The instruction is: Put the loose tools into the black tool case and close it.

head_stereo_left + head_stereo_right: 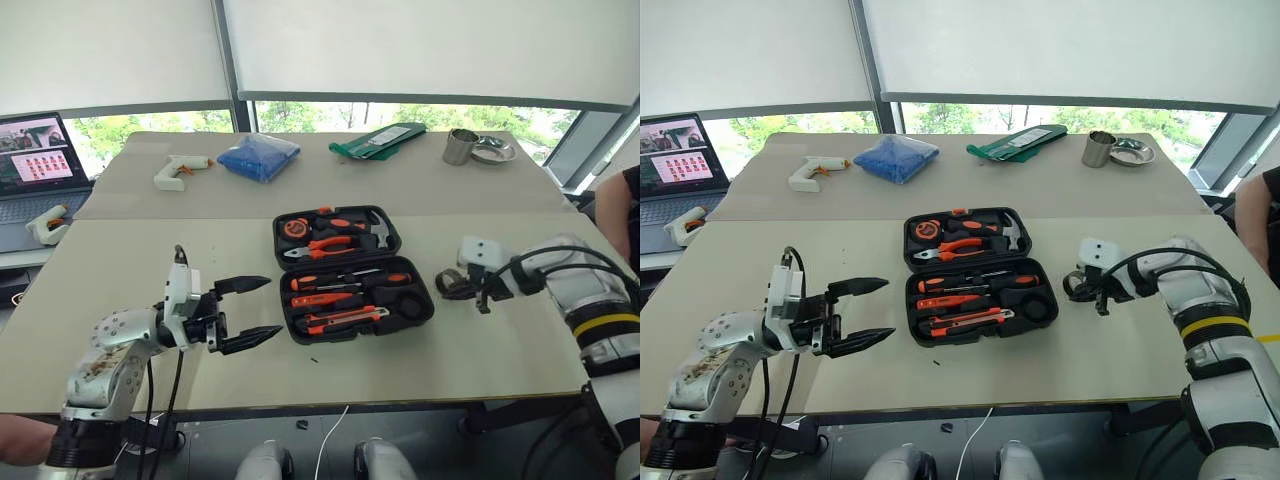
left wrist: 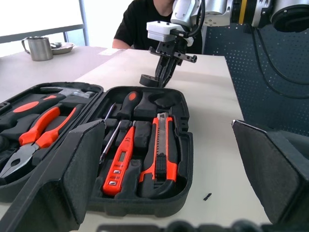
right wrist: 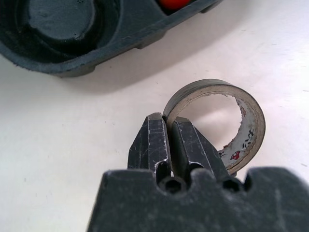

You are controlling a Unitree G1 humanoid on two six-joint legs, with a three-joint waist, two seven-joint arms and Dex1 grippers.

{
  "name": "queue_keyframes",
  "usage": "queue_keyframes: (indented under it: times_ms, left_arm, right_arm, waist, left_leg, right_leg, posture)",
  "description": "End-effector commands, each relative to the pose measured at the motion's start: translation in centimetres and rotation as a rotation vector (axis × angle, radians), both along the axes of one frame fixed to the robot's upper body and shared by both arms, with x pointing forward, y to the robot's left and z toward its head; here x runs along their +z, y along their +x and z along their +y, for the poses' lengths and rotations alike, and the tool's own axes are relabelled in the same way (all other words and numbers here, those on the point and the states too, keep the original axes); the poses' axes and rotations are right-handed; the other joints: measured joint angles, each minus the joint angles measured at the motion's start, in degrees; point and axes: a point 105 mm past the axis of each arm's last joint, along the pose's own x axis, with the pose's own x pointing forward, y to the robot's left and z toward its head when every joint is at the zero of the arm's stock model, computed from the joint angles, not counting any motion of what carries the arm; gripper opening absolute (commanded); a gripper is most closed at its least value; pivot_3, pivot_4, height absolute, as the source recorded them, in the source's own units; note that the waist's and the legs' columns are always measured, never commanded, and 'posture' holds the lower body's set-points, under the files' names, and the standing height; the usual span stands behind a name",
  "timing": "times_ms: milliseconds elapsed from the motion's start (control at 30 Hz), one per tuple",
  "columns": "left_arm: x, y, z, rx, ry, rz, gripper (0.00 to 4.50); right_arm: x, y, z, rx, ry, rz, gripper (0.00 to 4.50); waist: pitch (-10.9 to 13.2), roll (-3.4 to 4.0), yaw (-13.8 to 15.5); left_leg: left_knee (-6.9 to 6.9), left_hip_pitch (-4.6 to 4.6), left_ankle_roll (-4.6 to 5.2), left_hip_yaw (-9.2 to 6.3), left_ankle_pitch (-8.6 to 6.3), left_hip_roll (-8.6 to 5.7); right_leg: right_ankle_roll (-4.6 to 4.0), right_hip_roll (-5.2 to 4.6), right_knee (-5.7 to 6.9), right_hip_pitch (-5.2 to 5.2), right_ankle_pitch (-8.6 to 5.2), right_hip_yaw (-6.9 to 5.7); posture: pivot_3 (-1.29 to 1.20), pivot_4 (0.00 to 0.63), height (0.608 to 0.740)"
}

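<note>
Pinching the tape roll [image 3: 217, 123] beside the open tool case [image 1: 352, 335].
Right gripper [image 3: 166, 126] is clamping the roll's wall; left gripper [image 1: 250, 312] is hovering spread wide, empty.

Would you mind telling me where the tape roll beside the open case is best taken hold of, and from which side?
Grip the tape roll by its thin wall, one finger inside the hollow core, one outside, coming from above. It lies flat, core upward. The right end effector already pinches the rim so.

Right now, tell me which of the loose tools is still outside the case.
The tape roll: it lies on the table beside the black tool case, pinched by the right gripper; the screwdrivers, knife and tester pen sit in their recesses.
</note>
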Motion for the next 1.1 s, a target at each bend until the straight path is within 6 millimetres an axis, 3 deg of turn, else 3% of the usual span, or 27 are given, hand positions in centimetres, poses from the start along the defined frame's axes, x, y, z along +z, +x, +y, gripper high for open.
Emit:
queue_keyframes:
  times_ms: [33, 133, 300, 500, 800, 1100]
  left_arm:
    - [0.8, -0.2, -0.4, -0.035, -0.001, -0.058, 4.50]
    - [0.4, -0.3, -0.5, -0.050, 0.013, -0.055, 4.50]
    - [0.0, -0.3, -0.8, -0.071, 0.022, -0.054, 4.50]
    - [0.0, -0.6, -1.2, -0.106, 0.038, -0.049, 4.50]
    - [-0.2, -0.8, -1.0, -0.079, 0.040, -0.041, 4.50]
    - [0.2, -0.2, -1.0, -0.064, 0.043, -0.053, 4.50]
  right_arm:
    - [5.9, -1.2, 2.4, 0.136, 0.169, -0.033, 0.05]
    - [6.5, -3.1, 4.9, 0.203, 0.237, 0.073, 0.05]
    - [4.5, -4.1, 7.3, 0.192, 0.210, 0.141, 0.05]
    - [1.4, -3.5, 7.0, 0.143, 0.050, 0.137, 0.05]
    - [0.6, -3.9, 7.2, 0.102, 0.052, 0.192, 0.05]
    - [1.4, -3.5, 8.3, 0.122, 0.108, 0.180, 3.10]
  waist:
    - [0.01, 0.02, -0.09]
    - [0.01, 0.02, -0.50]
    - [0.01, 0.02, -0.43]
    - [0.01, 0.02, -0.25]
    - [0.01, 0.02, -0.26]
    - [0.01, 0.01, -0.12]
  left_leg:
    - [0.00, 0.01, 0.00, 0.00, 0.00, 0.01]
    - [-0.01, 0.05, 0.00, -0.01, 0.00, 0.11]
    - [0.02, 0.08, -0.04, -0.03, 0.01, 0.15]
    - [0.11, 0.04, -0.03, -0.02, 0.02, 0.07]
    - [0.10, 0.05, -0.04, -0.02, 0.02, 0.07]
    - [0.11, 0.06, -0.05, -0.03, 0.03, 0.07]
  right_leg:
    - [0.00, 0.00, 0.00, 0.00, 0.00, 0.01]
    - [-0.05, 0.05, 0.03, 0.02, 0.03, -0.01]
    - [-0.13, 0.03, 0.09, 0.02, 0.07, -0.08]
    - [-0.13, -0.02, 0.13, -0.01, 0.08, -0.05]
    - [-0.13, 0.01, 0.17, -0.02, 0.08, -0.05]
    - [-0.13, 0.03, 0.19, -0.03, 0.08, -0.03]
  posture:
    - [0.00, 0.150, 0.740]
    - [0.00, 0.150, 0.740]
    - [0.00, 0.150, 0.740]
    - [0.00, 0.150, 0.740]
    - [0.00, 0.150, 0.740]
    - [0.00, 0.150, 0.740]
